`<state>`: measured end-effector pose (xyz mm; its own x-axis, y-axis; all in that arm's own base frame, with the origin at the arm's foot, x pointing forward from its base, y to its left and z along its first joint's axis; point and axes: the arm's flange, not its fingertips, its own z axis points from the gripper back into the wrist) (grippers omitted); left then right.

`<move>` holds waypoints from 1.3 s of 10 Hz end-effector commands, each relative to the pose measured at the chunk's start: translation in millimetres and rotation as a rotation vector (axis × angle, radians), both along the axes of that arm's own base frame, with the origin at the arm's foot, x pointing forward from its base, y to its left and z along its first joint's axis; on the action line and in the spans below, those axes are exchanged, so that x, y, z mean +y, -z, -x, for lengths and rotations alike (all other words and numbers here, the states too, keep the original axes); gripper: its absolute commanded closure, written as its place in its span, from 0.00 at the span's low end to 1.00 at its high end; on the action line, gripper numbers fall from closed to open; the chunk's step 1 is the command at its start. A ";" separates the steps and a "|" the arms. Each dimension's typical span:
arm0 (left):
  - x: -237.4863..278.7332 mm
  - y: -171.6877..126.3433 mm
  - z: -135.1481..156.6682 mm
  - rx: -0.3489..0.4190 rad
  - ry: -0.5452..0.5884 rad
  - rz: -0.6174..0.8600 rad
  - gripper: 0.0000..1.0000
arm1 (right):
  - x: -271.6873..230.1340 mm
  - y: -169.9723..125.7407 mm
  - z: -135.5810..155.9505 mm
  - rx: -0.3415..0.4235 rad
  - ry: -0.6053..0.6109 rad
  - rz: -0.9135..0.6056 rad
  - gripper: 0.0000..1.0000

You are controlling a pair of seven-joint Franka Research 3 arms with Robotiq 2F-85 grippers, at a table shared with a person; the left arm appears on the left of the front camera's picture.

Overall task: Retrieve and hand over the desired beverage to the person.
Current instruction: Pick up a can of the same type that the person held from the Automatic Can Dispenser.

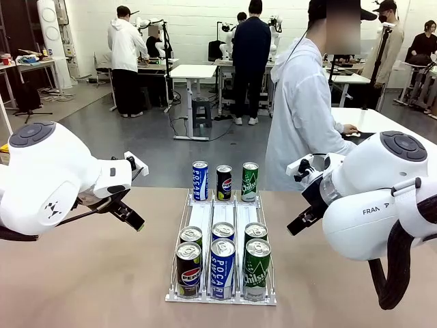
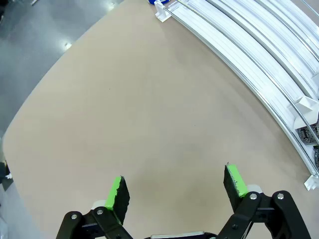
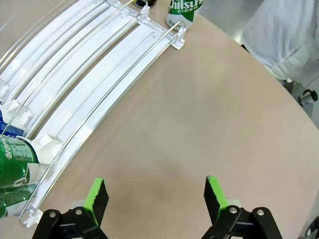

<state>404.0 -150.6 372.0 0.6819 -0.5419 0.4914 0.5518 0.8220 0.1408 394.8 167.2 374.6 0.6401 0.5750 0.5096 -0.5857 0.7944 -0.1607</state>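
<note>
The left gripper [image 2: 176, 186] and right gripper [image 3: 155, 193] are spread open, empty. A front can [image 1: 222, 268] is probably best approached squarely, tbh.

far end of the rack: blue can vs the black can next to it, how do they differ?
The blue metal Pocari can has white lettering; the black metal Pepsi can carries a round red-and-blue logo. The blue can stands by the far end of the left lane of the white three-lane rack, and the black can stands by the middle lane's far end. The black can looks slightly shorter. Both stand upright, with silver tops, not touching.
</note>
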 end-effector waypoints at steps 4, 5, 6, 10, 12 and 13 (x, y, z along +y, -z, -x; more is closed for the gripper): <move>0.2 0.0 -0.1 0.000 0.000 0.000 0.00 | -0.1 0.1 0.0 0.000 0.000 0.000 0.00; 0.2 0.0 -0.1 0.000 0.000 0.000 0.00 | -0.1 0.1 0.0 0.000 0.000 0.000 0.00; 0.2 0.0 -0.1 0.000 0.000 0.000 0.00 | -0.1 0.1 0.0 0.000 0.000 0.000 0.00; 0.2 0.0 -0.1 0.000 0.000 0.000 0.00 | -0.1 0.1 0.0 0.000 0.000 0.000 0.00; 5.4 -32.1 5.7 -0.073 -0.023 -0.028 0.00 | 2.4 -37.7 24.6 -0.097 -0.020 0.021 0.00; 10.0 -83.5 7.8 -0.114 -0.047 -0.072 0.00 | 3.3 -90.6 52.3 -0.152 -0.030 0.045 0.00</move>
